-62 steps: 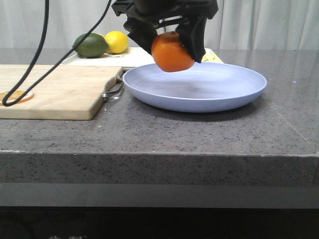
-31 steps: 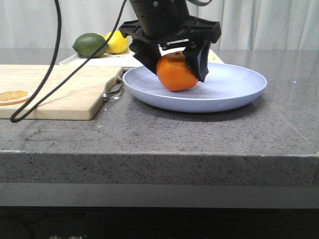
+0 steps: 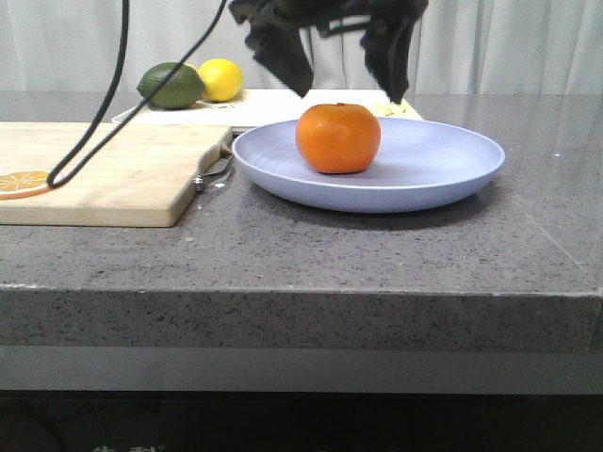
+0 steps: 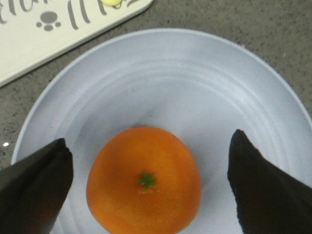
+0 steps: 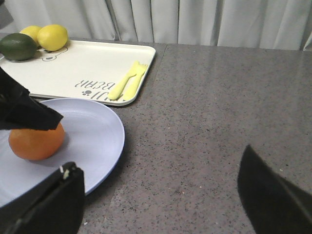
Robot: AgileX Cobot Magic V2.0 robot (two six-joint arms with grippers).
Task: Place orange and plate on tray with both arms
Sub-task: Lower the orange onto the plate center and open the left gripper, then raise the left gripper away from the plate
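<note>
The orange (image 3: 338,137) sits upright on the pale blue plate (image 3: 443,162), left of its middle, stem up. My left gripper (image 3: 350,92) hangs just above it, open and empty, its fingers clear of the fruit. In the left wrist view the orange (image 4: 144,180) lies between the spread fingers of the gripper (image 4: 148,146) on the plate (image 4: 195,87). My right gripper (image 5: 161,195) is open and empty over bare counter, right of the plate (image 5: 97,126). The white tray (image 3: 264,105) lies behind the plate; it also shows in the right wrist view (image 5: 83,68).
A wooden cutting board (image 3: 104,169) with an orange slice (image 3: 24,181) lies left of the plate. A dark green fruit (image 3: 171,85) and a lemon (image 3: 220,79) sit at the tray's far left. Yellow cutlery (image 5: 127,80) lies on the tray. A black cable (image 3: 94,122) crosses the board.
The left gripper lowered the orange onto the plate, opened, and rose above it. The orange now rests free on the plate.
</note>
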